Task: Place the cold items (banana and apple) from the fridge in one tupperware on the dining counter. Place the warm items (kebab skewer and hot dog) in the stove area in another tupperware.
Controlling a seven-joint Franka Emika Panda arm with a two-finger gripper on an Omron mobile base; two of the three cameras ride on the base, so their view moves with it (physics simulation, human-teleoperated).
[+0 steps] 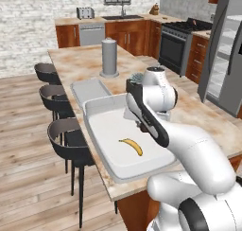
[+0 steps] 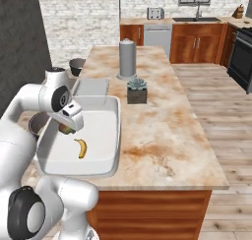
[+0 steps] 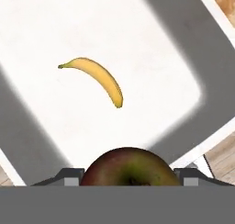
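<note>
**Apple over the tray, banana already down**

Marbled counter [image 2: 162, 131] stretches ahead of me, wood-and-brick kitchen behind, and I'm hanging over the pale thick-rimmed tupperware [image 2: 114, 135] with the apple [image 3: 128, 167] clamped in my gripper [image 2: 68, 127], jaws set wide around its round body. In the hand view the fruit bulges at six o'clock, dark red going green near the stem. The banana [image 3: 95, 78] lies flat on the tray floor, up toward eleven o'clock from the apple and well apart from it.

Now the risks, as I judge them. The apple is round, so a release from this height could send it bouncing or rolling across the smooth floor, knocking the banana or climbing the rim. From the right base view I'm close to the tray's left wall, so a drop here could clip that rim and spill toward the stools [image 1: 60, 130]. The flatter grey tray [image 1: 90, 89] sits just beyond at twelve o'clock; drifting that far would mix cold with warm.
</note>
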